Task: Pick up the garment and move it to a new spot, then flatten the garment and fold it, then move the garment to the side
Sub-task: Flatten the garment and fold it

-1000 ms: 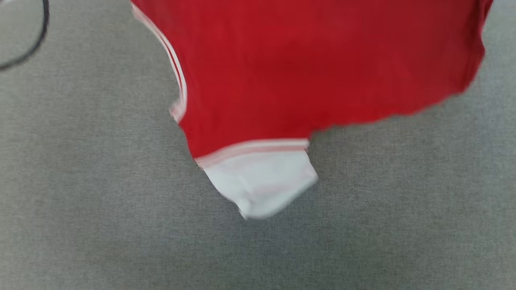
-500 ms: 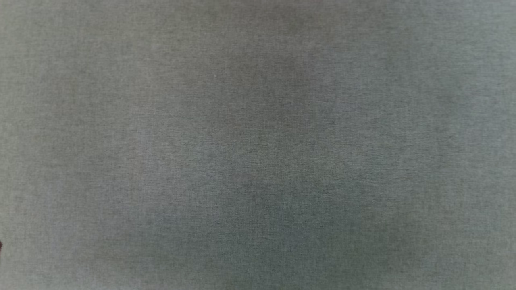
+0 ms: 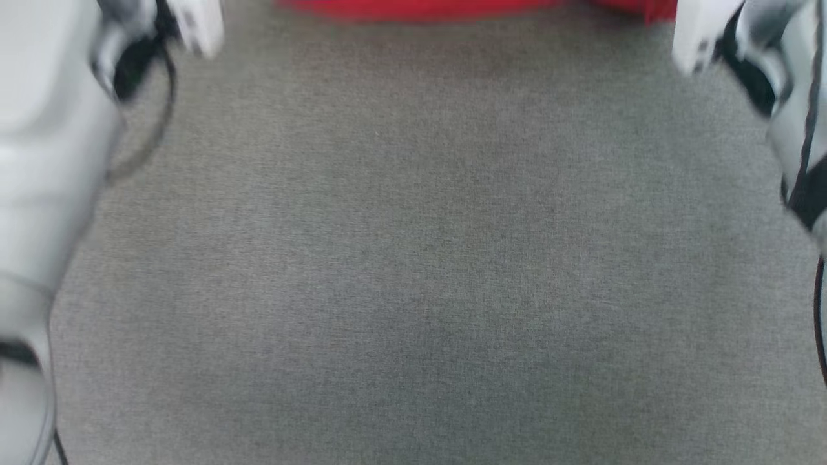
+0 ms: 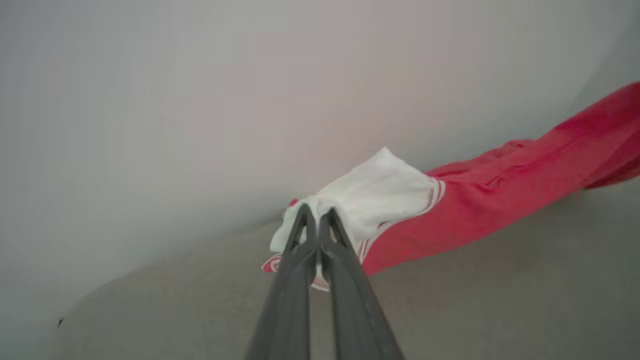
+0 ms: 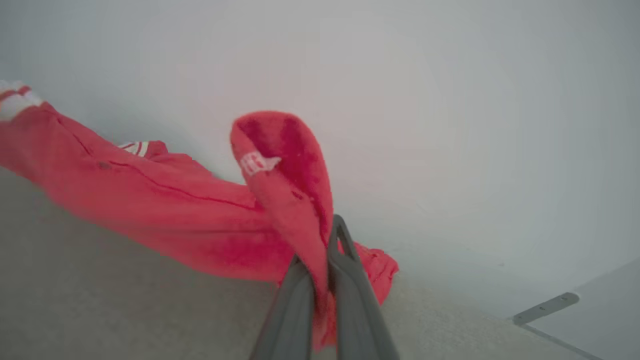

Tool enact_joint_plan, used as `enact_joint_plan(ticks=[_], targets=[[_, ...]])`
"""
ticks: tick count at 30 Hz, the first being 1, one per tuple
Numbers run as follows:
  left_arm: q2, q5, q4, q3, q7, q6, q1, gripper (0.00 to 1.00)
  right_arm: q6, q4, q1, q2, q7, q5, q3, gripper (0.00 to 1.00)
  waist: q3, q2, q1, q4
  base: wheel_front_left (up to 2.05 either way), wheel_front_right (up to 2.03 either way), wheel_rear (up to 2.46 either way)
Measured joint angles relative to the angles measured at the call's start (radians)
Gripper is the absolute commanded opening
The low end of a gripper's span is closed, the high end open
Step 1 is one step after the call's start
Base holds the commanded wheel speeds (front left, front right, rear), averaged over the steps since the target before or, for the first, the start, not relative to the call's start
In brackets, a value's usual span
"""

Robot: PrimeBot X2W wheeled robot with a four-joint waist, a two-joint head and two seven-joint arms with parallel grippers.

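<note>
Two grippers, both pinched shut on cloth, hold the garment (image 4: 500, 200) stretched between them at the far side of the grey bench (image 3: 413, 258) I am working over. My left gripper (image 4: 316, 214) is clamped on a white sleeve (image 4: 380, 190) just beside its red-and-white striped trim (image 4: 436, 192), and the red body runs away to the right of that wrist view. My right gripper (image 5: 324, 250) is closed on a fold of red fabric that humps up above the fingers, a small white tag (image 5: 257, 162) showing on it. The rest trails to that view's left along the foot of a pale wall (image 5: 450, 125). I cannot tell whether the garment's middle rests on the bench or hangs just above it. The head camera's picture is blurred: a red strip of the garment lies along the top edge, my left forearm (image 3: 45, 161) and right forearm (image 3: 795, 97) flank it, and a dark cable (image 3: 161, 97) loops beside the left one.
</note>
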Motion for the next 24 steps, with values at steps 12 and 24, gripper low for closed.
enact_joint_plan(ticks=[12,24], targets=[[0.16,-0.184,-0.332,-0.057,0.337,0.073,0.315,0.0,0.0,-0.306,0.292,-0.179,0.239,0.282,0.148,0.0,-0.071,0.0,0.0,0.011,0.0,0.0,0.0],[0.407,-0.294,-0.974,-0.066,0.455,0.414,0.706,0.0,0.0,-0.677,0.62,-0.384,0.378,0.384,0.12,0.0,-0.106,0.0,0.0,-0.008,0.0,0.0,0.0]])
